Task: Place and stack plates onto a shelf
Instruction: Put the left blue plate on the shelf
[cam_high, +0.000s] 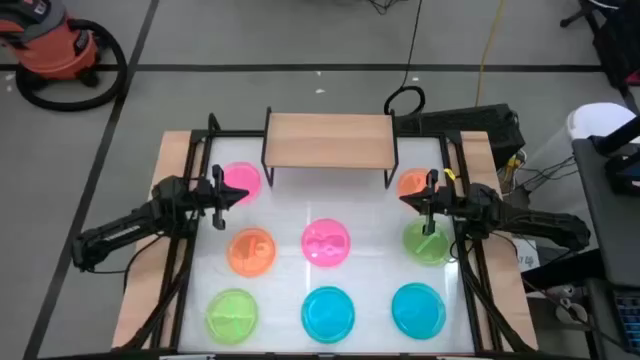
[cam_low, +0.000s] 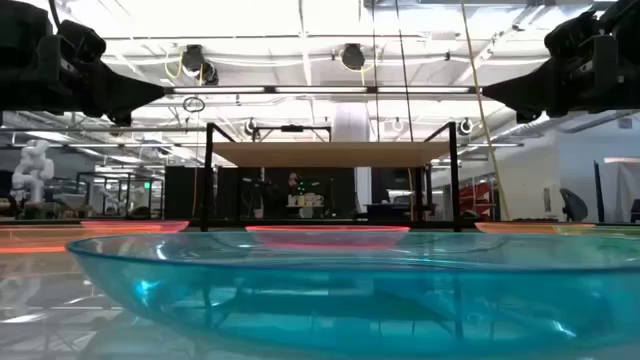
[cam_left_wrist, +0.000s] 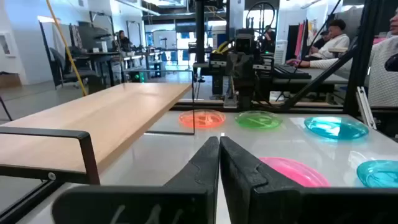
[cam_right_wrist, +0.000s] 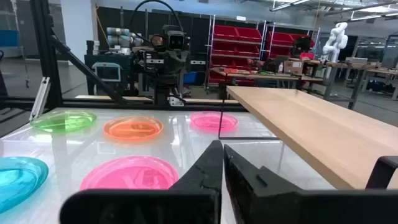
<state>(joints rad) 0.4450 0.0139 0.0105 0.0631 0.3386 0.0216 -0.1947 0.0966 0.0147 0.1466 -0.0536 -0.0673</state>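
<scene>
The light-wood shelf (cam_high: 328, 140) stands on black legs at the table's far middle, its top bare. Eight plates lie flat on the white tabletop: pink (cam_high: 243, 178) and orange (cam_high: 410, 183) beside the shelf's legs, orange (cam_high: 252, 252), pink (cam_high: 326, 243) and green (cam_high: 428, 244) in the middle row, green (cam_high: 232, 312), cyan (cam_high: 328, 312) and cyan (cam_high: 417, 308) in the near row. My left gripper (cam_high: 232, 194) (cam_left_wrist: 219, 149) is shut and empty, raised over the far-left pink plate's near edge. My right gripper (cam_high: 415, 198) (cam_right_wrist: 222, 155) is shut and empty, raised by the far-right orange plate.
Black frame rails (cam_high: 185, 250) run along the table's left and right sides, beside the arms. The space under the shelf board (cam_low: 330, 152) is open between its legs. People sit at desks in the room beyond the table's right side (cam_left_wrist: 329, 37).
</scene>
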